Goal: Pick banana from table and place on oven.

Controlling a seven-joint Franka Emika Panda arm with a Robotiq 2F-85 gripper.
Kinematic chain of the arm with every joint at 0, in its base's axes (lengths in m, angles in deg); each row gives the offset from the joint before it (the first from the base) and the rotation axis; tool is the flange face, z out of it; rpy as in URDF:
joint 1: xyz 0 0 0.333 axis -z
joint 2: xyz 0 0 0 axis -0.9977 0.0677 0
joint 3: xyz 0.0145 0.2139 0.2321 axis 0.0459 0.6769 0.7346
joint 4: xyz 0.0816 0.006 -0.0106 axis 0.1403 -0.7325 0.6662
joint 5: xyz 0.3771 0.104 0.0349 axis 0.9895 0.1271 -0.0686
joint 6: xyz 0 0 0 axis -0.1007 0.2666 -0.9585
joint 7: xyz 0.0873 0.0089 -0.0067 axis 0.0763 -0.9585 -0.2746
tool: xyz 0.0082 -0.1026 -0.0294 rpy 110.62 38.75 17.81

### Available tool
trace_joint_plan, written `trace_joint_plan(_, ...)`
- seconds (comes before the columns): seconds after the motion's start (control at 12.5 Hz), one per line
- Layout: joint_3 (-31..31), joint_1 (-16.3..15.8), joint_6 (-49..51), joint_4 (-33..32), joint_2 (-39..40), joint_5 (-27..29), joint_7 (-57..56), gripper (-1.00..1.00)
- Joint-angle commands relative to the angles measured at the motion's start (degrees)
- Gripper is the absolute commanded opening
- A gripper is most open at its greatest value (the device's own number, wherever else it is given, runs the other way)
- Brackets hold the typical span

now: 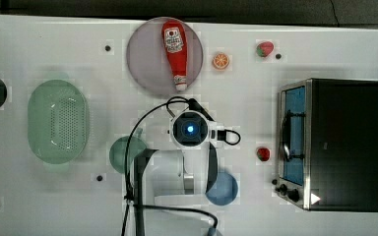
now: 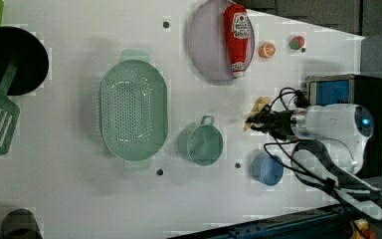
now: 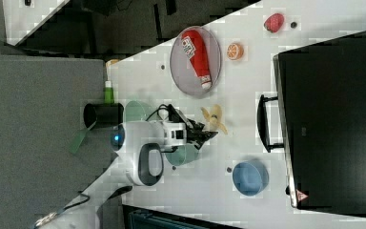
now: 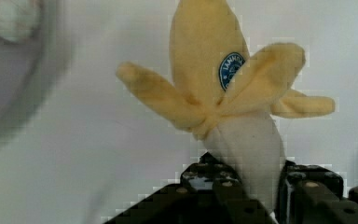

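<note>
A: Mid-table (image 1: 39,206), well clear of every edge, is the banana (image 4: 223,107). The gripper (image 4: 251,186) has its black fingers closed on the pale peeled end, peel flaps sticking out past the tips.

B: Lifted yet?

A: Yes, a little. In the left view the banana (image 2: 256,113) sits right at the fingertips over the white surface, between the grey plate (image 2: 204,45) with the ketchup bottle (image 2: 237,37) and the blue bowl (image 2: 267,168). Just above, not touching.

B: What's it like?

A: Plush. Yellow fabric peel split into flaps, cream core, round blue sticker on one flap. Fuzzy, not glossy.

B: Handling?

A: I'd judge it light, soft, squashy. It won't slip much, but it'll deform and the flaps will flop. The core is the right spot to hold; a flap would just fold.

B: The oven (image 1: 347,142)?

A: By the table's far end in the top view, its flat black top bare. Nothing fragile here, so a slightly sloppy release should be fine.
</note>
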Motion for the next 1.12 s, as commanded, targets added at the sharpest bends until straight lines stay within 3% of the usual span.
trace_joint_plan(0.08, 0.64, 0.73, 7.27, 3.14, -11.58, 1.28, 1.57, -0.59)
trace_joint_plan(0.4, 0.09, 0.91, 32.2, 12.0, -22.31, 1.28, 1.57, -0.59)
trace_joint_plan(0.64, -2.48, 1.17, 46.77, 21.83, -25.1, 1.27, 1.56, -0.59)
trace_joint_plan(0.88, -7.7, 1.81, 52.27, 28.91, -23.57, 0.94, -1.07, -0.59)
trace_joint_plan(1.12, -15.65, 2.6, 51.94, 31.65, -19.9, -0.64, -13.03, -0.59)
